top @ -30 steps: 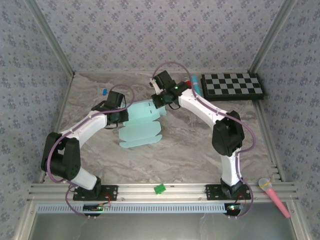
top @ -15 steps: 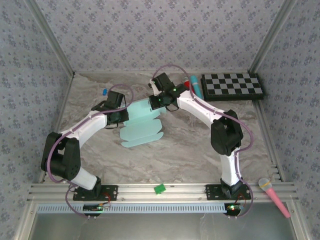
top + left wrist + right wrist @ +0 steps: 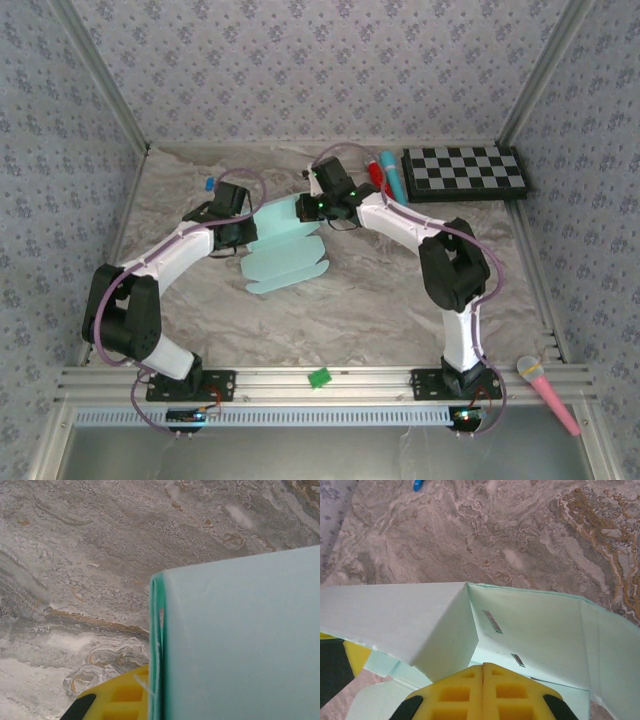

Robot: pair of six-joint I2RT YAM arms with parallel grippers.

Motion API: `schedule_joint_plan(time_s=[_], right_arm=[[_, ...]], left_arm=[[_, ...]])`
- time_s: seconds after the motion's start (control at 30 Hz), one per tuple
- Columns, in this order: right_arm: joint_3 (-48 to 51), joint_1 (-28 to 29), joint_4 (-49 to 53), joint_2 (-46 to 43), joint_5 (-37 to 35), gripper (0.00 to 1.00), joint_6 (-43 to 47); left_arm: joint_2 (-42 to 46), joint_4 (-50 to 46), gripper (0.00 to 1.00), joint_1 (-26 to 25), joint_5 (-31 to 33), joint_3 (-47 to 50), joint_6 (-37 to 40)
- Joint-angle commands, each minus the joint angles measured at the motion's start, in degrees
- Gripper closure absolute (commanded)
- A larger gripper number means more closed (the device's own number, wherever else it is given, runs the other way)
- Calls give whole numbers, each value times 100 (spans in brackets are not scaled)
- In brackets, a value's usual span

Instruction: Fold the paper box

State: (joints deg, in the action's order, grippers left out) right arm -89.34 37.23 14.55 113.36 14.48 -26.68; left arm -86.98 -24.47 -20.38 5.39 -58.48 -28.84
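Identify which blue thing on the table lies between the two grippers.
The aqua paper box, a wide sheet between left gripper and right gripper; the slim blue tube and tiny dark-blue piece lie farther back.

Paper box point(image 3: 287, 250): pale aqua thin card, die-cut sheet, partly folded. Lies mid-way across marbled tabletop point(image 3: 380, 290). Near portion flat, rounded tabs along near edge. Far portion raised: panels creased upward, meeting at corner point(image 3: 420, 615). Left edge doubled, two layers point(image 3: 240, 640).

Open tabletop point(image 3: 380, 310) lies nearer than the paper box point(image 3: 285, 245); a checkerboard point(image 3: 465, 172) and blue tube point(image 3: 391, 178) crowd its far right.
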Motion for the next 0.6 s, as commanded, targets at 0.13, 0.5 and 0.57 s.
schedule_joint_plan(time_s=[0.13, 0.5, 0.57], right_arm=[[114, -45, -140, -331, -45, 95, -88], [127, -137, 830, -414, -910, 89, 557], [119, -130, 957, -398, -1030, 87, 602]], left_arm=[[231, 68, 100, -36, -161, -94, -78], [294, 12, 100, -36, -80, -100, 14], [304, 5, 100, -36, -80, -106, 19]])
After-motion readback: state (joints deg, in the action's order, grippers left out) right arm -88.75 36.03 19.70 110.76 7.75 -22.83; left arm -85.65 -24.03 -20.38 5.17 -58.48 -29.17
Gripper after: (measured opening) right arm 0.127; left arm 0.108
